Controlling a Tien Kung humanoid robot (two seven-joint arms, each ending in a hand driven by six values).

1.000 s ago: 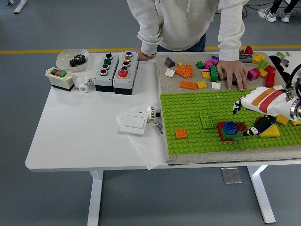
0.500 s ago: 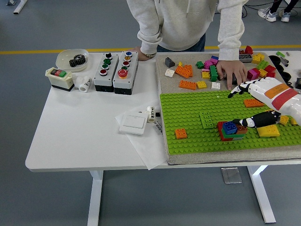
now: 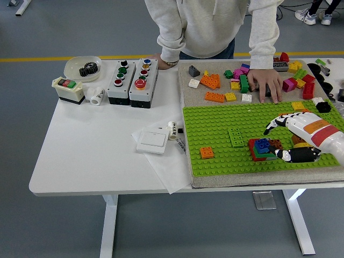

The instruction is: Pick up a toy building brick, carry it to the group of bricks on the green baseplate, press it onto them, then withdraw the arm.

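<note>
My right hand hovers low over the green baseplate, fingers spread, gripping nothing, thumb beside the stacked brick cluster. A person's hand rests flat among loose bricks beyond.

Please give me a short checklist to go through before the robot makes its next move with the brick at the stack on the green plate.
1. right hand beside the brick stack on the green baseplate: ok.
2. A brick held in that hand: no; the fingers are spread open.
3. Brick seated on the stack: cannot tell.
4. Person's hand away from the stack, resting among the loose bricks: ok.
5. Green brick and orange brick clear of the hand: ok.
</note>
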